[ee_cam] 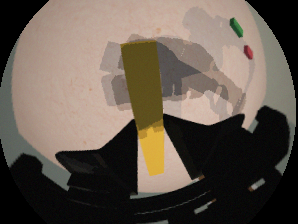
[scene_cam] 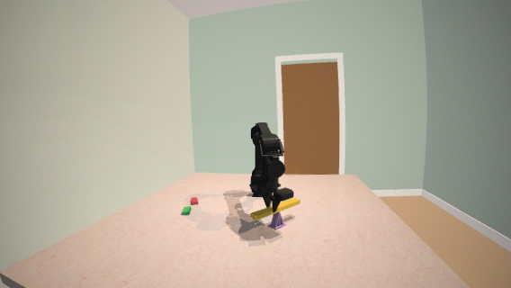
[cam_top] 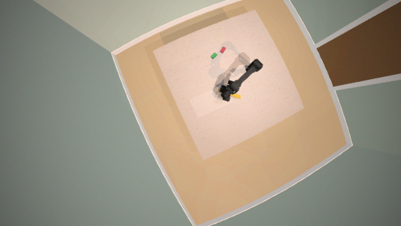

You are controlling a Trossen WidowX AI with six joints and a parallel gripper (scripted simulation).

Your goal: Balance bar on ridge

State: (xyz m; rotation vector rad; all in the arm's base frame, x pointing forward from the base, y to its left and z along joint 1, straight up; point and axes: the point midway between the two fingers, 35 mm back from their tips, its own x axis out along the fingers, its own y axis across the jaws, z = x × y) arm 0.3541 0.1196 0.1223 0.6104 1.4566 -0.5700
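A long yellow bar [scene_cam: 277, 210] [ee_cam: 148, 110] [cam_top: 236, 95] sits across the top of a small purple ridge [scene_cam: 278, 221]. Both of its ends are off the table. My gripper [scene_cam: 273, 206] [ee_cam: 148, 119] [cam_top: 226, 94] is shut on the bar near its middle, right over the ridge. In the wrist view the bar runs away from the fingers and hides the ridge. In the overhead view only the bar's end shows past the arm.
A small red block [scene_cam: 194, 201] [cam_top: 222, 49] [ee_cam: 248, 51] and a small green block [scene_cam: 185, 210] [cam_top: 214, 55] [ee_cam: 236, 26] lie on the table to the left, well apart from the ridge. The table's right edge [scene_cam: 396, 220] drops to the floor.
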